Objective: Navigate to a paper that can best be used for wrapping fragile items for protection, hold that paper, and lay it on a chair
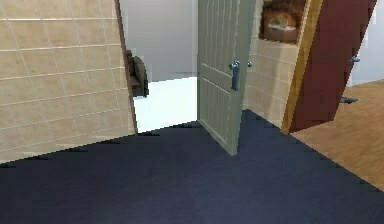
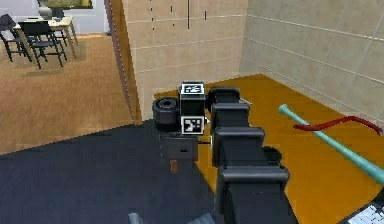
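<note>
Ahead, a dark object [image 1: 139, 76] is half hidden behind the tiled wall [image 1: 60, 80] at its edge, left of centre; I can't name it. A dark red door [image 1: 281, 22], far right, is cut by the top edge. I can't tell whether the gripper [image 2: 175, 150] holds anything. The teal rod [image 2: 330, 140] runs off the arm side view's right edge.

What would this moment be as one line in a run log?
floor: dark blue | ahead: grey door ajar | side: chairs by table, upper left | gripper: hold unclear
</note>
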